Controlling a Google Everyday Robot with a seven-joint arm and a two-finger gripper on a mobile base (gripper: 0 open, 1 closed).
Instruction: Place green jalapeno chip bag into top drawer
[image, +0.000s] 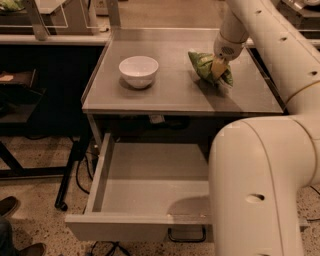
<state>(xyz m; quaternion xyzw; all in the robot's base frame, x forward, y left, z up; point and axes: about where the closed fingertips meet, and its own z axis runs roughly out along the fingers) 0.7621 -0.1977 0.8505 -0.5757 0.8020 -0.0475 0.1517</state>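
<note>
The green jalapeno chip bag (205, 65) is held by my gripper just above the grey counter top (170, 85), at its right side. My gripper (218, 67) comes down from the white arm above and sits on the bag's right half, with a yellowish finger against the bag. The top drawer (150, 192) is pulled out below the counter and looks empty; its dark pull handle (186, 235) shows under the front panel. My arm's large white body hides the drawer's right part.
A white bowl (138, 71) stands on the counter left of the bag. A dark table frame and cables stand at the left by the floor. A shoe (9, 206) shows at the bottom left. Another counter (55, 22) stands behind.
</note>
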